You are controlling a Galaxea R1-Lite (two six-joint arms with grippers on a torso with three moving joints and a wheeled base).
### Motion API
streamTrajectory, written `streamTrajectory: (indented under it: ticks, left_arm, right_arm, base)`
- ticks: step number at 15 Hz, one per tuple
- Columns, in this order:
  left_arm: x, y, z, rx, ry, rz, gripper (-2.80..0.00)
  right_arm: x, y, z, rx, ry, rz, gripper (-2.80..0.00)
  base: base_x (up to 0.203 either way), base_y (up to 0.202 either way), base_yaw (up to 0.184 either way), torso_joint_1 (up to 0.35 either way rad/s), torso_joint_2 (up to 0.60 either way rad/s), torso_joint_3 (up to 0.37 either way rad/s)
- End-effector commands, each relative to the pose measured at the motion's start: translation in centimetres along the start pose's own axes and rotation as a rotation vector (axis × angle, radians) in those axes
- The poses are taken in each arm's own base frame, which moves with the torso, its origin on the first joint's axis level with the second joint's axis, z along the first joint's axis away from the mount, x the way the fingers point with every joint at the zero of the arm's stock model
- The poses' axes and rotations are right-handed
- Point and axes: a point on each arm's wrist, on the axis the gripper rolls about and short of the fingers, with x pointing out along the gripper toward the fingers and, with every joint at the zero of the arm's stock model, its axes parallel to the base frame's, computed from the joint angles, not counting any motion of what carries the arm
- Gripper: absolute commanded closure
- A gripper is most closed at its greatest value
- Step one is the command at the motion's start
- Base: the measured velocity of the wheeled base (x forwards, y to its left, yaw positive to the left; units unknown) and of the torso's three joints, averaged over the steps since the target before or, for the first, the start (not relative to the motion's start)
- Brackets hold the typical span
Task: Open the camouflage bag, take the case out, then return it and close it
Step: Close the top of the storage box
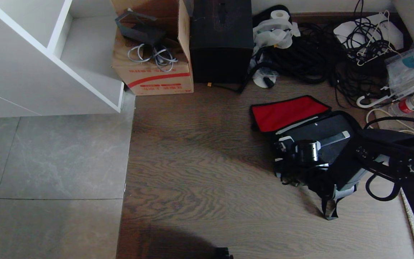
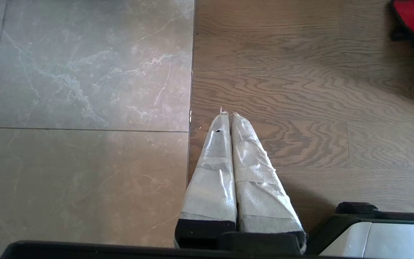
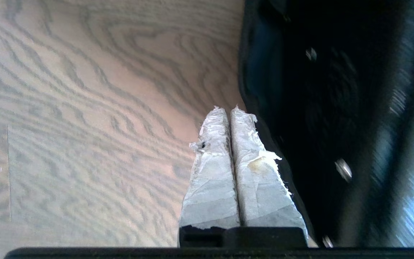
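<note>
The camouflage bag lay open on the wooden floor, red lid thrown back, the black case inside it. The right end effector hung beside the bag's edge, fingers pressed together on nothing visible. The left end effector was likewise closed and idle. The case looked rigid and fairly weighty; its silver-ended handle seemed the best hold.

Right arm perhaps hides bag's front.
</note>
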Motion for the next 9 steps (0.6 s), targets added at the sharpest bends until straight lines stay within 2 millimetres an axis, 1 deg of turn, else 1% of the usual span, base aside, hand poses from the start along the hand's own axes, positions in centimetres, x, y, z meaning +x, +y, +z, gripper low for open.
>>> streamTrajectory:
  ticks: [1, 3, 7, 8, 9]
  left_arm:
    - [0.05, 0.00, -0.30, 0.000, 0.007, 0.001, 0.00]
    - [0.06, 0.00, -0.30, 0.000, 0.008, 0.001, 0.00]
    - [0.06, -0.01, -0.30, 0.000, 0.008, -0.001, 0.00]
    - [0.06, -0.01, -0.30, 0.000, 0.008, -0.001, 0.00]
    - [0.06, -0.01, -0.30, 0.000, 0.008, -0.001, 0.00]
  right_arm:
    - [-1.07, -0.24, 0.89, 0.010, -0.021, -0.005, 0.00]
    - [-1.13, -0.33, 1.37, 0.017, -0.041, -0.008, 0.00]
    - [-0.79, -0.50, 1.50, 0.021, -0.059, -0.008, 0.00]
    - [-0.67, -0.49, 1.52, 0.022, -0.062, -0.007, -2.80]
    - [-0.43, -0.48, 1.62, 0.021, -0.070, -0.008, -2.80]
  base:
    - [0.000, 0.000, 0.000, 0.000, 0.00, 0.000]
    - [0.000, 0.000, 0.000, 0.000, 0.00, 0.000]
    - [0.000, 0.000, 0.000, 0.000, 0.00, 0.000]
    - [0.000, 0.000, 0.000, 0.000, 0.00, 0.000]
    - [0.000, 0.000, 0.000, 0.000, 0.00, 0.000]
